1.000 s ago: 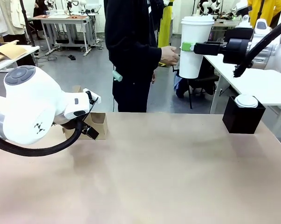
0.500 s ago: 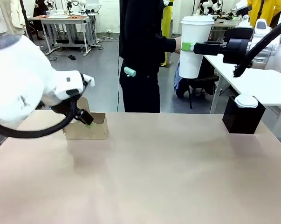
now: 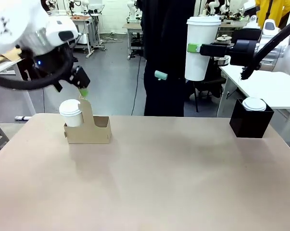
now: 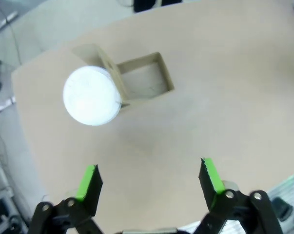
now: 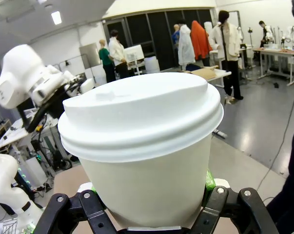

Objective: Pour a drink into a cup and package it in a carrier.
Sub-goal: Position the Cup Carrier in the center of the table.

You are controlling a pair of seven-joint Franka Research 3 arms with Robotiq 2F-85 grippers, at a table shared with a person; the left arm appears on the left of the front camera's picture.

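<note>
**Cup held high; carrier has a free slot**

Front: at 1 o'clock the right gripper (image 3: pixel 195 48) pinches the lidded cup (image 3: pixel 201 65) around its middle, upright and well above the table (image 3: pixel 173 183). At 9 o'clock sits the carrier (image 3: pixel 94 134) with a second cup (image 3: pixel 70 111) in its left slot, and the left gripper (image 3: pixel 82 90) hangs just above it. Left wrist: the left gripper (image 4: pixel 149 171) has its jaws spread wide with nothing between them; the carrier (image 4: pixel 143 80) lies at 11 o'clock, one slot empty. Right wrist: the right gripper (image 5: pixel 149 187) has its pads pressed on the sides of the cup (image 5: pixel 142 122) below the lid. The paper wall probably dents easily and the lid could pop, so a gentle side hold on the wall, kept upright, seems best; whether the cup is full I cannot tell.
</note>
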